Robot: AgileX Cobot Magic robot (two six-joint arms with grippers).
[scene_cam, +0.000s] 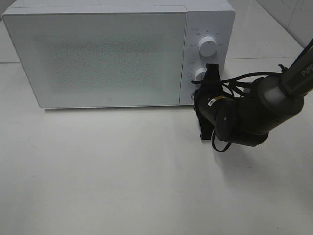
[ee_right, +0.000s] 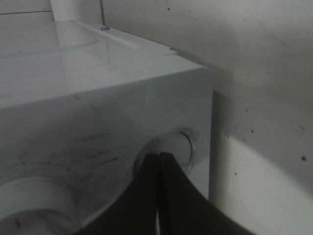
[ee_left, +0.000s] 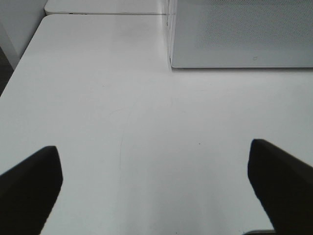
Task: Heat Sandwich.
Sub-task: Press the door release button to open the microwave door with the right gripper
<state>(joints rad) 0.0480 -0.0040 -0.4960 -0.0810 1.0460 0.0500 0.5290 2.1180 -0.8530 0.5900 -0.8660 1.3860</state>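
Observation:
The sandwich is out of view. The white microwave (scene_cam: pixel 98 54) stands at the back of the table with its door closed; its lower front corner also shows in the left wrist view (ee_left: pixel 239 34). My right gripper (scene_cam: pixel 196 94) is shut with nothing in it. Its fingertips (ee_right: pixel 159 155) press together against a round control (ee_right: pixel 183 142) low on the panel, just below the lower knob (scene_cam: pixel 199 74). My left gripper (ee_left: pixel 155 188) stands wide open over bare table, well short of the microwave and holding nothing. It does not appear in the exterior high view.
The upper knob (scene_cam: pixel 209 47) sits above the right gripper. The right arm (scene_cam: pixel 254 115) and its cable reach in from the right edge. White table (scene_cam: pixel 122 176) spreads in front of the microwave, with a seam to a second table (ee_left: pixel 98 12) behind.

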